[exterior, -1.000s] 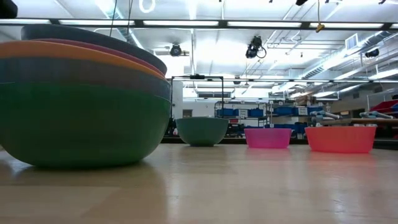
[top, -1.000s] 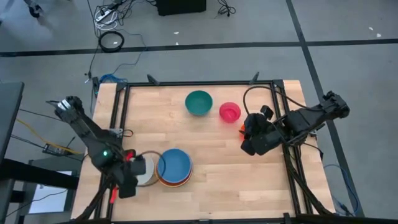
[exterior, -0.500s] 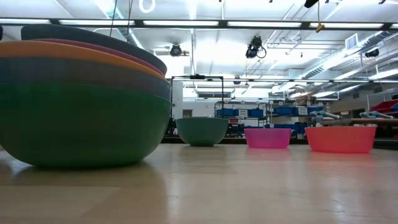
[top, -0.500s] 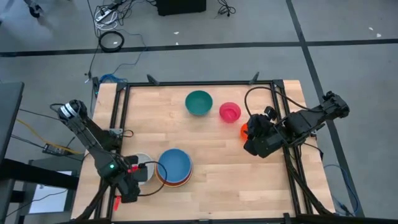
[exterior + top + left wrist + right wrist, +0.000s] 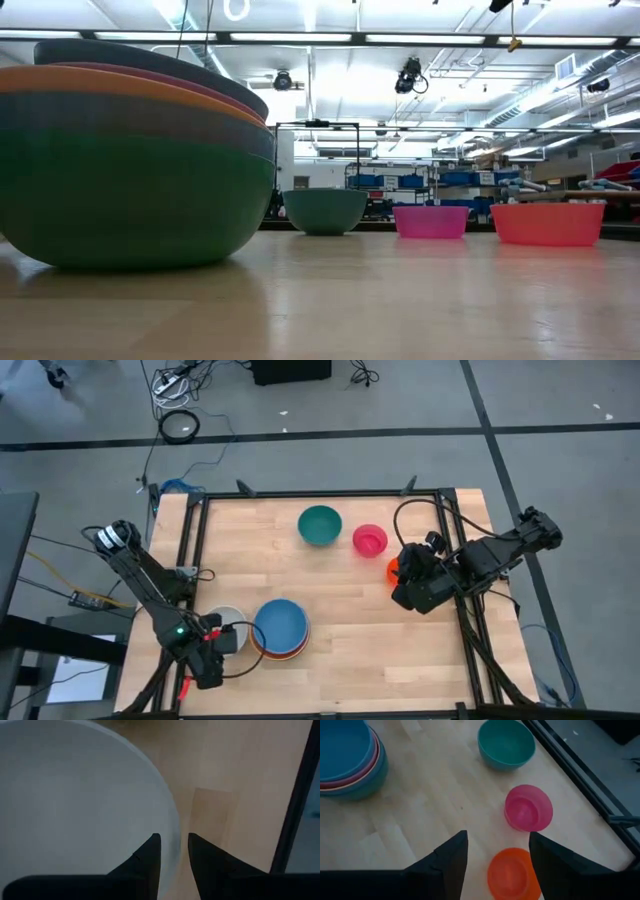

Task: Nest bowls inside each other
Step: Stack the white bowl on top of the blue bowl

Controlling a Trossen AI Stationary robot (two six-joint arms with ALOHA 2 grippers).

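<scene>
At table's near-left, left end effector [image 5: 172, 851] part open around white bowl [image 5: 75, 795] rim, right end effector [image 5: 497, 847] open.

No text, label, brand, number or sign can be read in these pictures. The round plastic bowls carry no print, and the light wooden table [image 5: 350, 640] has no marking on its surface. The dark arms show no readable lettering. In the low view, the room behind the far edge of the table has shelves with blue bins [image 5: 470, 180], but anything written there is too small to read.
</scene>
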